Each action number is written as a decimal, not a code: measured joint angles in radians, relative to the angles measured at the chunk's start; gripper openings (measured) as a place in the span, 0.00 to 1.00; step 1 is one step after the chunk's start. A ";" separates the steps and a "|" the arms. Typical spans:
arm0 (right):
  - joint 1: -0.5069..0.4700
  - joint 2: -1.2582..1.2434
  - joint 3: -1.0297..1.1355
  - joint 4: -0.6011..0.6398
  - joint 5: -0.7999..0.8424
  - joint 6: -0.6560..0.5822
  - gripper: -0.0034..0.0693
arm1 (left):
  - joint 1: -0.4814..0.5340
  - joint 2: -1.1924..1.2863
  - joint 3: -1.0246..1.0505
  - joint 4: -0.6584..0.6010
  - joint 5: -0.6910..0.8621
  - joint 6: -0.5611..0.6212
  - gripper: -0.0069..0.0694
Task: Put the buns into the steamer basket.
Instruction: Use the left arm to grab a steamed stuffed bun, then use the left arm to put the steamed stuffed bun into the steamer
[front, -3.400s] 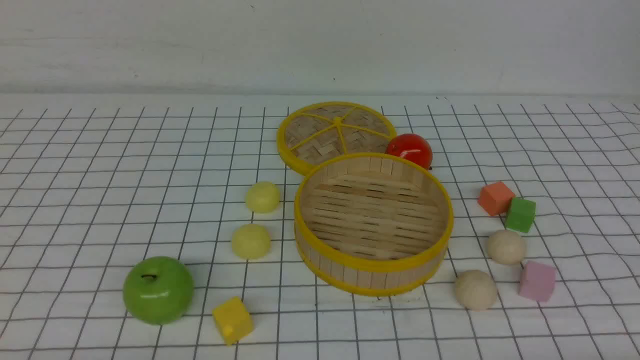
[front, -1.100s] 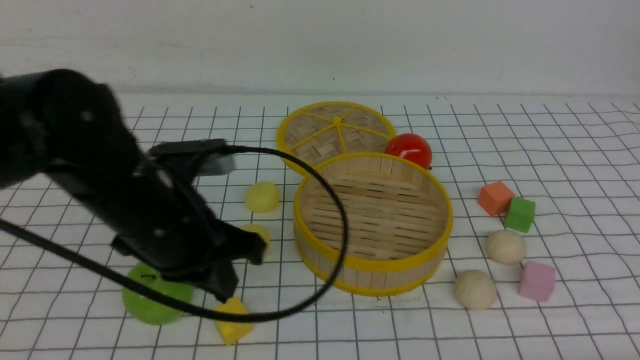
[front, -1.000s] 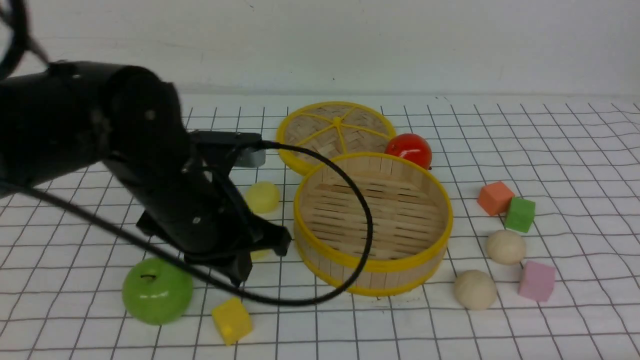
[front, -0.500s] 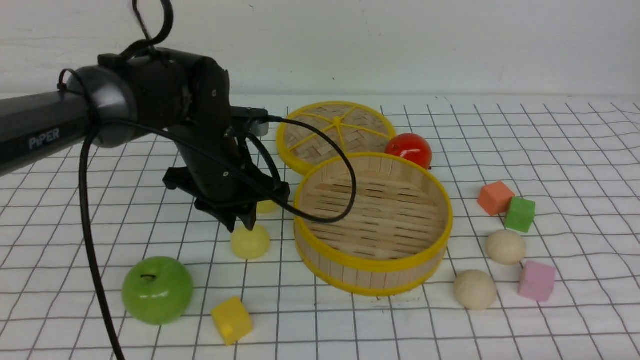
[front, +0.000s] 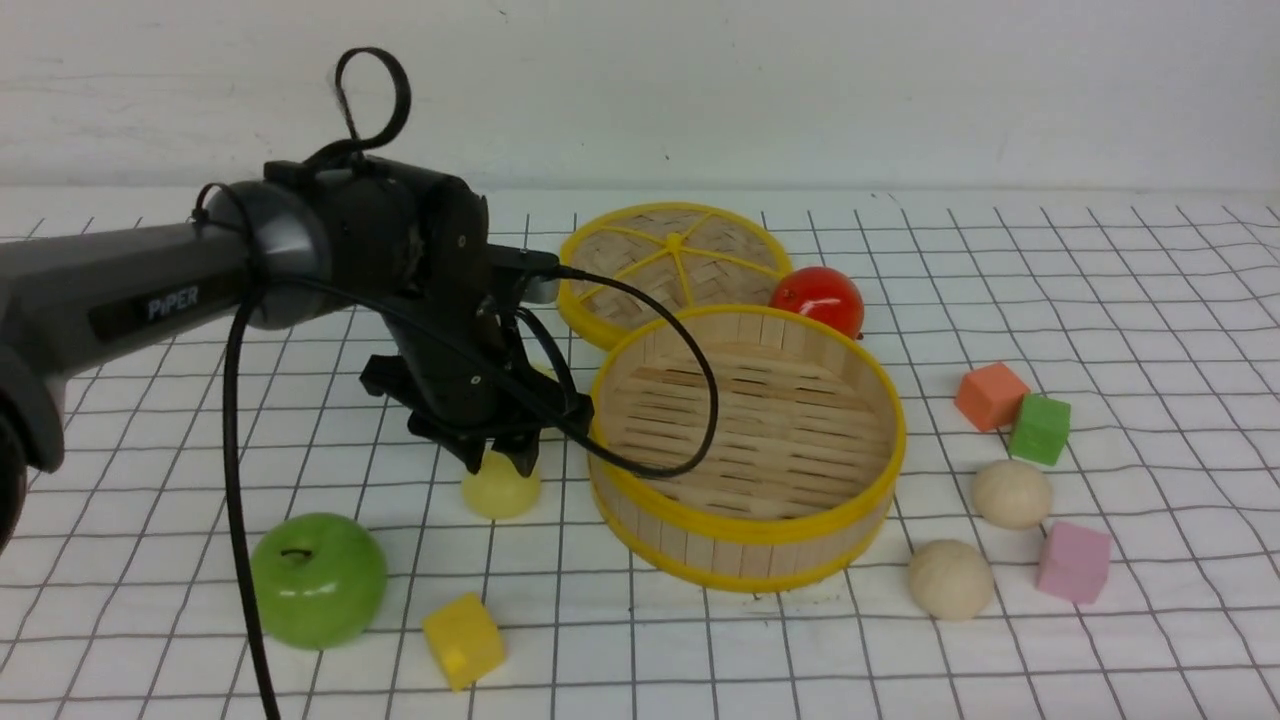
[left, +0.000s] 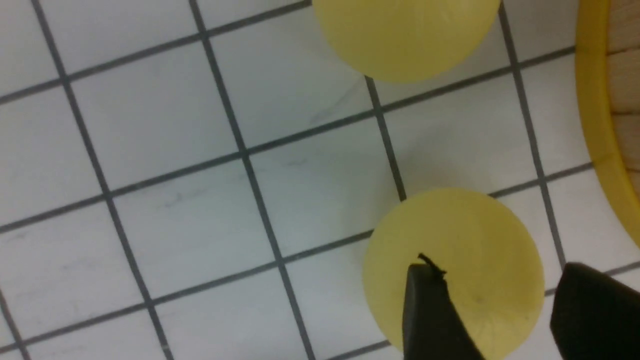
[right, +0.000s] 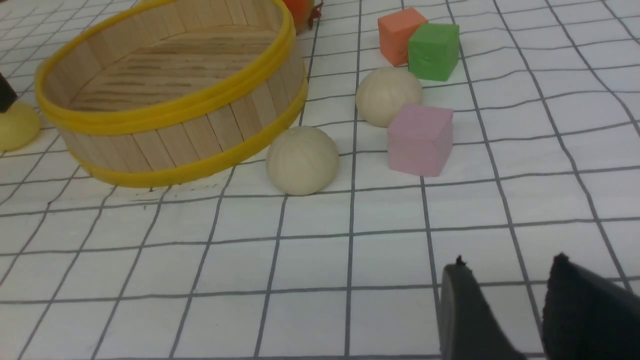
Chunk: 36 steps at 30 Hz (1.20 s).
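The left gripper (front: 500, 462) is being held just over the nearer pale yellow bun (front: 500, 490), with its jaws parted and nothing being gripped. The bun is lying on the table directly beneath the fingertips, at the steamer basket's (front: 745, 528) 9 o'clock. Two cream buns (front: 1012, 493) are lying at its 4 o'clock. The right gripper (right: 510, 270) is being held partly open and empty.

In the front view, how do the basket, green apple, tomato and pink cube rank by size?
Steamer basket
Green apple
Then tomato and pink cube: too alike to rank, the tomato being farther back and partly hidden.
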 joint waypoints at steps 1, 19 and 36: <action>0.000 0.000 0.000 0.000 0.000 0.000 0.38 | 0.000 0.009 0.000 0.008 -0.001 0.001 0.53; 0.000 0.000 0.000 0.000 0.000 0.000 0.38 | -0.001 0.004 -0.012 0.028 0.026 -0.023 0.07; 0.000 0.000 0.000 0.000 0.000 0.000 0.38 | -0.212 -0.113 -0.048 -0.082 -0.075 0.035 0.07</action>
